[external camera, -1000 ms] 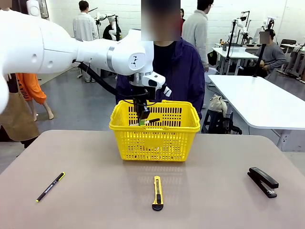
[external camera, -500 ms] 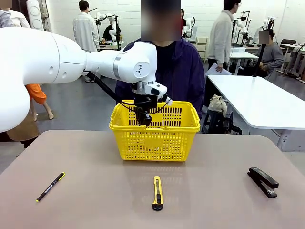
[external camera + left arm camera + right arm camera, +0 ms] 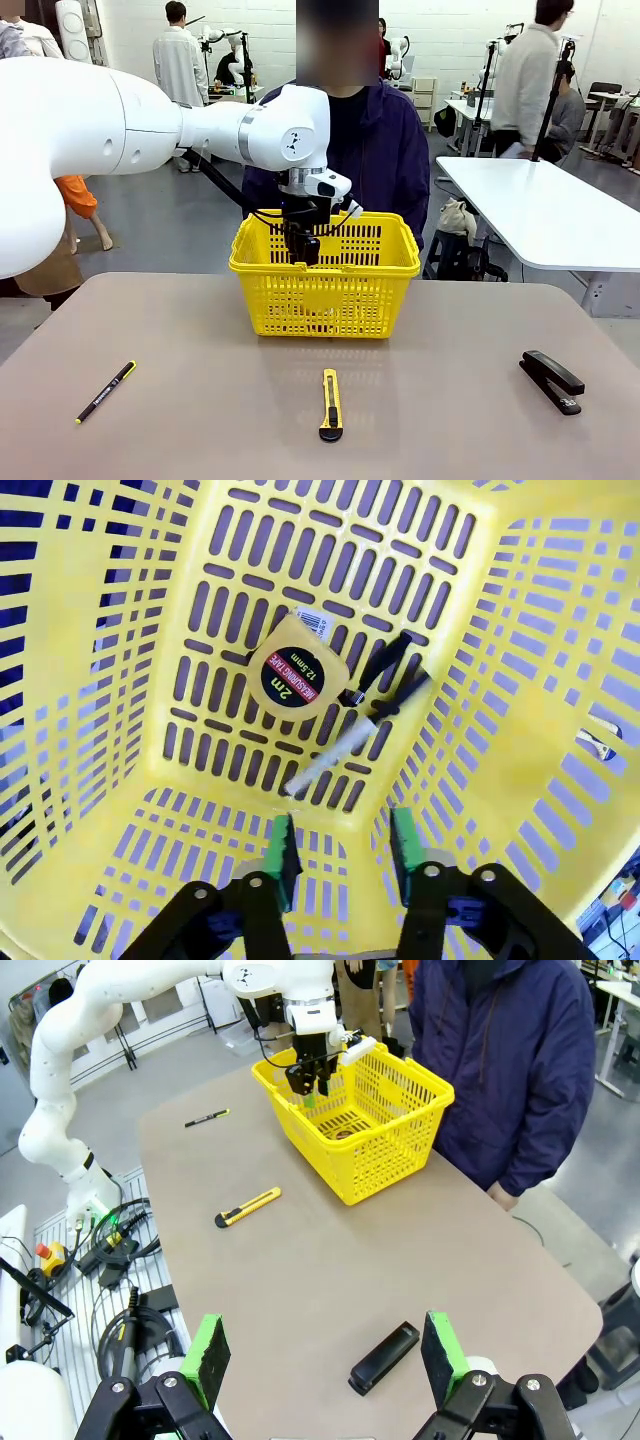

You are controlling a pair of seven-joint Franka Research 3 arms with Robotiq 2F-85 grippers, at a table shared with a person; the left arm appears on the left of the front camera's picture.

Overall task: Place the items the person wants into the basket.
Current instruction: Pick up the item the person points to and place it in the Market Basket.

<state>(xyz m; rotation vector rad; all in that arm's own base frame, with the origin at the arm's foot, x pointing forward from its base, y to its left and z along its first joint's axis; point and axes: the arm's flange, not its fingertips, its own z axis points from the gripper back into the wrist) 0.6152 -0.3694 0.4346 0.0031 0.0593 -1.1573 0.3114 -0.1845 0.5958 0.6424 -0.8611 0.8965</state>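
The yellow basket (image 3: 325, 300) stands at the table's far side, in front of the person (image 3: 380, 150) in the dark jacket. My left gripper (image 3: 303, 250) hangs inside its rim. In the left wrist view this gripper (image 3: 343, 845) is open with nothing between its green pads. Below it, on the basket floor (image 3: 230, 630), lie the round tape measure (image 3: 293, 673) and the white marker (image 3: 345, 750) with its black cap. The yellow-black utility knife (image 3: 331, 404) lies on the table, near the front and in the middle. My right gripper (image 3: 325, 1360) is open, high above the table's right end.
A black pen (image 3: 105, 392) lies at the front left of the table. A black stapler (image 3: 552, 381) lies at the front right and also shows below my right gripper as the stapler (image 3: 384, 1357). A white table stands behind on the right.
My left gripper has opened inside the basket and let go of the marker, which now lies on the basket floor. The right arm has not moved.
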